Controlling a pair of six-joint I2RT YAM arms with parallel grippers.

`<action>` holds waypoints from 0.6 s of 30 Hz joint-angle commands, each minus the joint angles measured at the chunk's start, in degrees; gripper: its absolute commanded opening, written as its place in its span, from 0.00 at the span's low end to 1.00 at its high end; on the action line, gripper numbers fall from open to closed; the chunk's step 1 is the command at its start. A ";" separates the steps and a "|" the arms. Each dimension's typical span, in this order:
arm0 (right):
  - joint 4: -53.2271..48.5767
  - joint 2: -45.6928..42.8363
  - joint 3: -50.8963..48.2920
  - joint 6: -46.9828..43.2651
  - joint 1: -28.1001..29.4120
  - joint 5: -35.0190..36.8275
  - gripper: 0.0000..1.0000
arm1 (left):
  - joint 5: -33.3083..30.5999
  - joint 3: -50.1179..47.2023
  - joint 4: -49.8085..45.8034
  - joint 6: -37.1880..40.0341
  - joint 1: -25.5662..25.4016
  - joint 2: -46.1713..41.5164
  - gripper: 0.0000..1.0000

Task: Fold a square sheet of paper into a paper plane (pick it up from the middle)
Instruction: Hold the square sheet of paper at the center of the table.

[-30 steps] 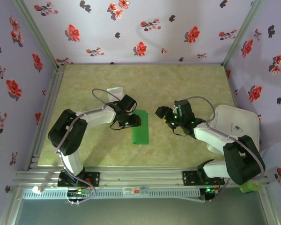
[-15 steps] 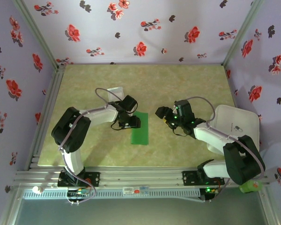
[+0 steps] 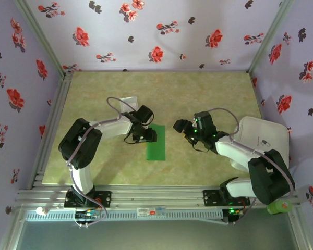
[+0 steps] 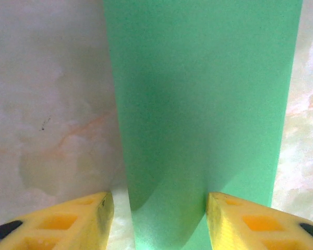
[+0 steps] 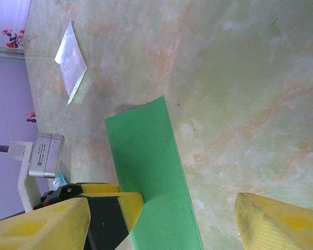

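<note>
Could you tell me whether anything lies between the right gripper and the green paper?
Nothing visible does. The right gripper hovers open just right of the green paper, with bare table between them. The left gripper sits at the paper's opposite edge, and the pale packet lies beyond that.

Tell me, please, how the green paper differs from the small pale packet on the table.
Colour: the green paper is bright green; the pale packet is greyish white.
Shape and size: the paper is a long, narrow strip; the packet is smaller and squarer.
Place: the paper lies mid-table with the left tool over its edge; the packet lies farther back, untouched.
Both are thin and rest on the table.
</note>
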 commanded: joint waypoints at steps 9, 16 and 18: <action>-0.17 -0.07 0.91 -1.25 0.39 0.27 0.73 | -1.24 -0.58 -0.14 -1.69 0.14 2.90 0.51; -0.80 -0.58 0.61 -1.18 0.48 0.89 0.73 | -1.00 -1.19 0.69 -2.27 0.08 3.24 0.53; -0.88 -0.50 0.62 -1.13 0.48 0.82 0.73 | -0.88 -1.20 0.61 -1.93 0.03 3.41 0.52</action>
